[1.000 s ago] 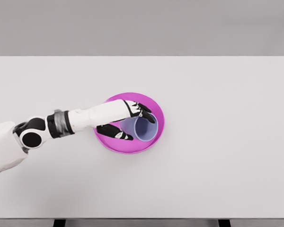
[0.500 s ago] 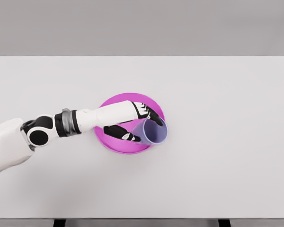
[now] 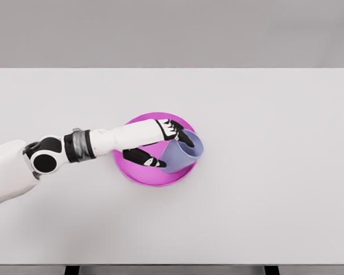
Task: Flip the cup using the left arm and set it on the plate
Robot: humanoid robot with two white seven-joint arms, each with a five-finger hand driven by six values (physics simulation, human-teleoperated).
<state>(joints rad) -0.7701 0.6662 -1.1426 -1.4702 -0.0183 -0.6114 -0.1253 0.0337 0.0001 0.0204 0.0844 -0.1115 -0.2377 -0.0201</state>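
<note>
We are looking at a bare simulated test scene, not a real room: a plain white tabletop (image 3: 264, 189) fills the frame, with a featureless grey backdrop (image 3: 172, 31) along the top.

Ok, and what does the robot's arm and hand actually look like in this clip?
Only the left arm shows: smooth white shells, a black round joint with a white ring at the elbow, then a grey and black banded cuff. The left hand has a white back and black fingers with small white markings.
</note>
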